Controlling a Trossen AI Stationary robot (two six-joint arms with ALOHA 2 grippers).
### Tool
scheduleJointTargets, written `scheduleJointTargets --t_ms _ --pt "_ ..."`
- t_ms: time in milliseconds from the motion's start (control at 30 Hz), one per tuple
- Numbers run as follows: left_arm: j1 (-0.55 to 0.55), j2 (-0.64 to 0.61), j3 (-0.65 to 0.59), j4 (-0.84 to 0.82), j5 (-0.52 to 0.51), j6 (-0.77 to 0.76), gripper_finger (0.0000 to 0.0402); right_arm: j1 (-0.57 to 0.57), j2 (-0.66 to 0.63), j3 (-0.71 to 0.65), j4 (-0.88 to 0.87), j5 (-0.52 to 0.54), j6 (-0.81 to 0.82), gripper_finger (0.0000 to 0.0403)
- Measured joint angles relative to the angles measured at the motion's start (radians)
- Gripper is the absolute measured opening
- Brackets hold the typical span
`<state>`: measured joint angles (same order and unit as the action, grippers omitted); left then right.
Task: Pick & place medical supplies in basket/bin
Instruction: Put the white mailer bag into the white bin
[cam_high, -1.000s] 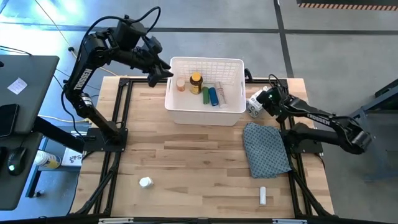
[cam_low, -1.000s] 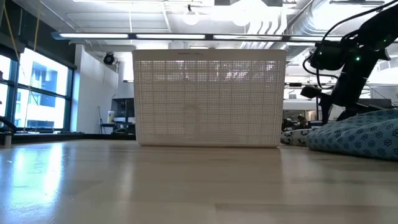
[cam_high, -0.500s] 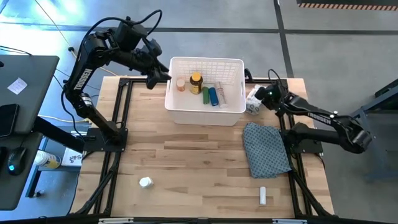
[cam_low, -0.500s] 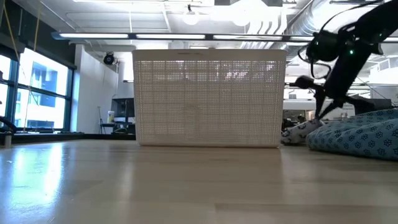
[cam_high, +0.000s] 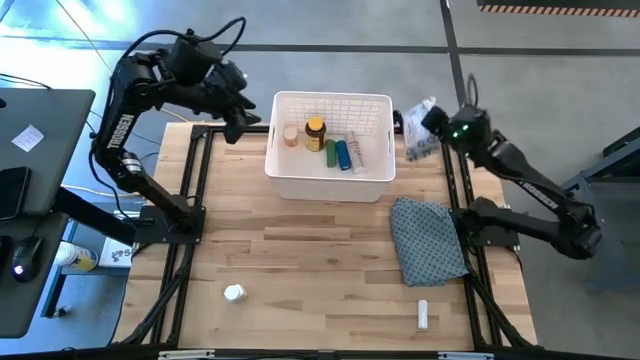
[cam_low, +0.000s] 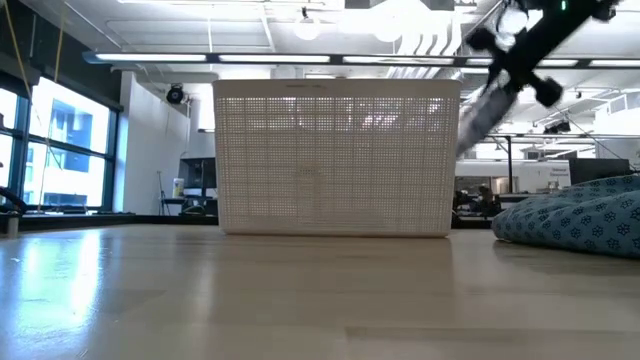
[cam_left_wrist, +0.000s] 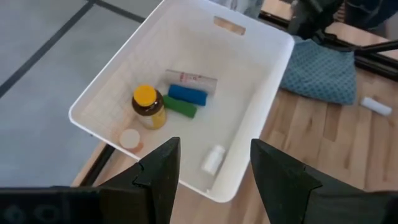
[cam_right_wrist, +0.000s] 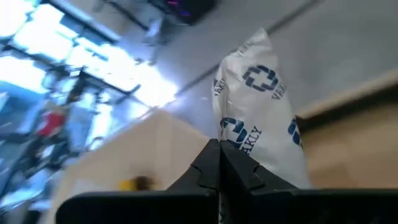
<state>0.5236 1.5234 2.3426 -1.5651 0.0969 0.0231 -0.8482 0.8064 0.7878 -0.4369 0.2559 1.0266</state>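
Note:
The white lattice bin (cam_high: 283, 172) stands at the table's far middle. In it lie an amber bottle with a yellow cap (cam_high: 315, 133), a small white bottle (cam_high: 291, 137), green (cam_high: 331, 153) and blue (cam_high: 343, 154) pieces and a white tube (cam_high: 356, 148). My right gripper (cam_high: 430, 122) is up in the air beside the bin's right far corner, shut on a crinkly white packet (cam_high: 417, 140) with blue print. My left gripper (cam_high: 235, 122) hovers open off the bin's left far corner; its wrist view looks down into the bin (cam_left_wrist: 99, 102). My right gripper pinches the packet between its two shut fingers at one end (cam_right_wrist: 235, 138). The rest of the packet (cam_right_wrist: 261, 106) stretches away past the fingertips. In the low view the packet (cam_low: 482, 108) hangs slanting below the gripper (cam_low: 512, 62), lifted clear of the table, about level with the bin's rim.
A blue-grey patterned cloth (cam_high: 428, 238) lies on the table's right side. A white pill bottle (cam_high: 234, 293) lies near the near edge at left, and a white tube (cam_high: 422, 314) near the near edge at right. Bare wood lies between them.
My right gripper, shut on the packet, has risen from table level beside the bin's right wall and moved toward the far edge. The packet has been lifted clear of the table and now hangs in the air. My left gripper has drawn a little leftward, away from the bin.

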Motion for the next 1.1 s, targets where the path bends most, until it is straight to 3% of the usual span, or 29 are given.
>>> scheduleJointTargets --t_ms 233,467,733,1100 --pt "0.000 -0.002 -0.001 0.001 -0.013 0.007 0.0227 0.057 0.071 0.268 -0.001 -0.026 -0.139 0.0000" --pt "0.000 -0.001 -0.001 0.044 -0.018 0.007 0.0227 0.168 0.260 0.470 0.000 -0.107 -0.184 0.0000" --pt "0.000 -0.002 -0.001 0.055 -0.022 -0.025 0.0227 0.294 0.473 0.578 0.053 -0.124 -0.190 0.0000" --pt "0.000 -0.008 -0.001 0.044 -0.022 -0.047 0.0227 0.399 0.653 0.586 0.071 -0.133 -0.084 0.0000"
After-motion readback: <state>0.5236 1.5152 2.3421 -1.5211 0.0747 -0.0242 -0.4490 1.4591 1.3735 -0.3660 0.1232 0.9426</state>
